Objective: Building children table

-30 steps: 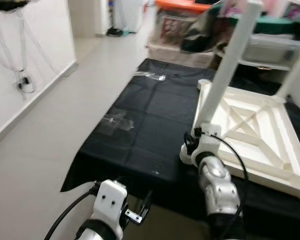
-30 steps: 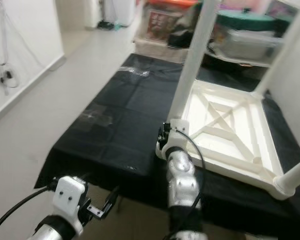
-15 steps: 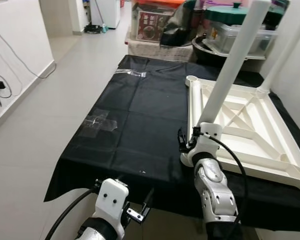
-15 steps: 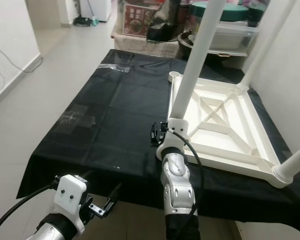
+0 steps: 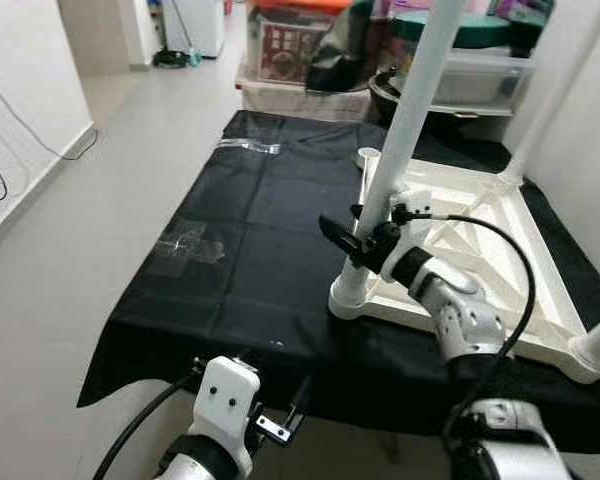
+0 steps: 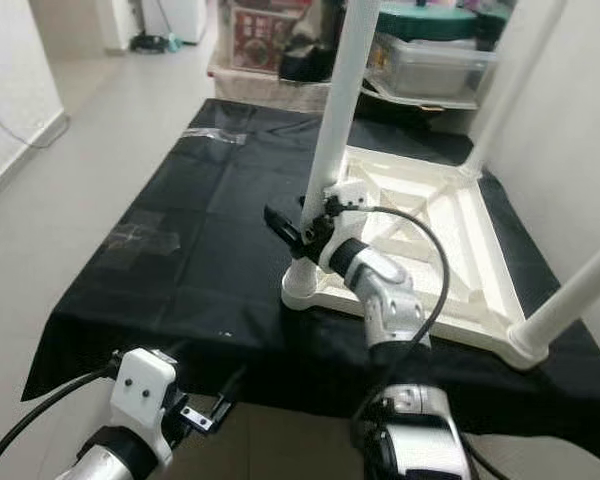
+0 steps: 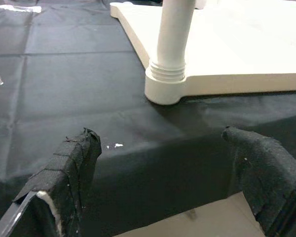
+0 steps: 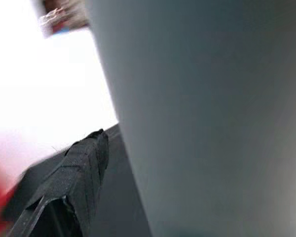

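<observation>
With the white children table top (image 5: 485, 255) laid upside down on the black cloth (image 5: 250, 250) covering the bench (image 6: 130, 330), the build is judged partly done. A white leg (image 5: 395, 150) is seen standing upright in the near-left corner socket (image 7: 165, 89), tilted slightly. A second leg (image 6: 570, 300) is seen at the near-right corner, and a third leg (image 5: 555, 100) is seen rising at the far-right corner. At the far-left corner an open socket (image 5: 368, 157) is seen with no leg in it, so one leg is judged left to fit. The right hand (image 5: 365, 232) is placed around the lower part of the near-left leg, one black finger (image 5: 338, 232) seen on its left side; whether the leg is clamped or only bracketed cannot be told. In the right wrist view the leg is seen very close beside a finger (image 8: 81, 173). The left hand (image 7: 167, 163) is held low at the near bench edge, fingers spread wide and holding nothing. Whether the threaded joint is fully seated cannot be told.
</observation>
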